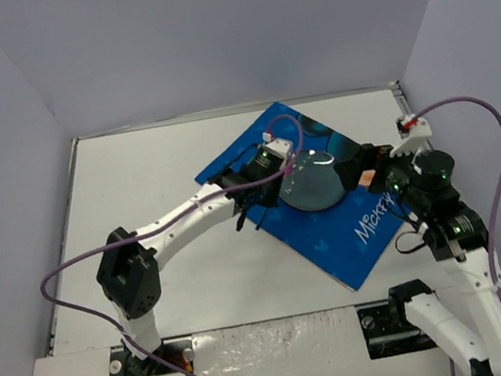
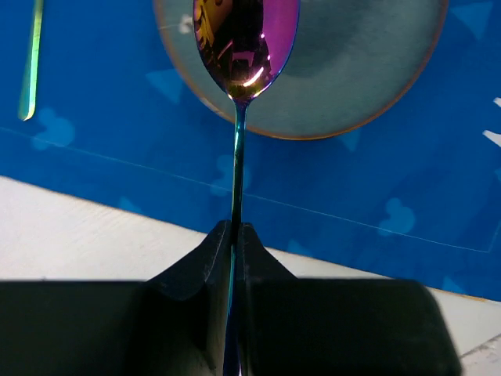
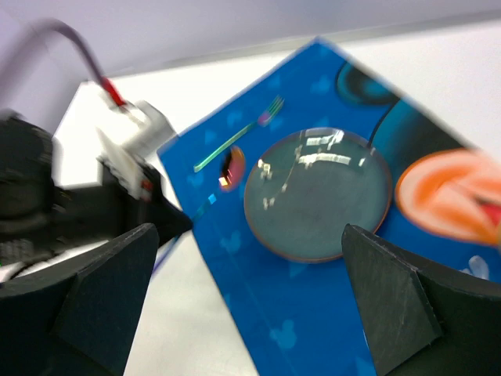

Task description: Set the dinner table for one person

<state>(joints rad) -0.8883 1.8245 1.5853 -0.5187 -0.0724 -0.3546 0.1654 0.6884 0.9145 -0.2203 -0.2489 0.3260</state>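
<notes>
The white dinner table [image 1: 145, 185] carries a blue Mickey-print placemat [image 1: 334, 232] lying at an angle, with a round grey plate [image 1: 312, 183] on it. My left gripper [image 1: 271, 167] [image 2: 235, 227] is shut on the thin handle of an iridescent spoon [image 2: 238, 157]. The spoon's bowl [image 2: 246, 43] hangs over the plate's [image 2: 352, 63] left rim. An iridescent fork [image 2: 31, 63] [image 3: 239, 137] lies on the mat to the left of the plate. To the right of the plate [image 3: 317, 192], my right gripper [image 1: 373, 168] [image 3: 254, 313] is open above the mat and holds nothing.
Grey walls close in the table on three sides. A purple cable [image 1: 489, 160] loops over the right arm and another [image 1: 81, 262] trails from the left arm. Bare white tabletop [image 2: 78, 235] lies left of the mat.
</notes>
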